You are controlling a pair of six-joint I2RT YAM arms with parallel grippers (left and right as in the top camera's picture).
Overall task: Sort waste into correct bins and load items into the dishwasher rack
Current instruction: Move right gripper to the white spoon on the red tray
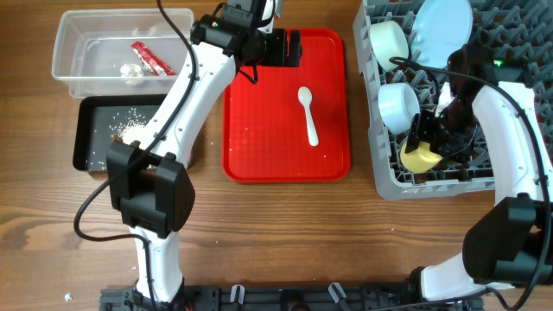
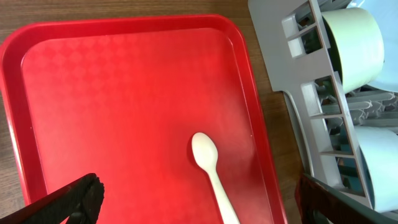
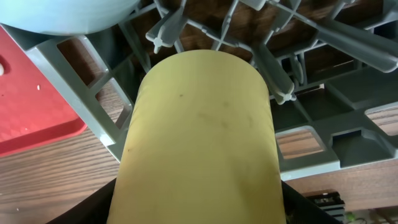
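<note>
White spoon (image 1: 308,115) lies on tray (image 1: 251,164), off rims; right end effector (image 1: 428,142) grips cup (image 3: 199,137).

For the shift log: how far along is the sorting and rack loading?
Done: the red wrapper and white scrap lie in the clear tub, rice in the black tray; the plate, pale green bowl and pale blue bowl sit in the rack. In hand: the right gripper holds the yellow cup inside the rack. Left: the white spoon lies on the red tray, the open left gripper above it.
</note>
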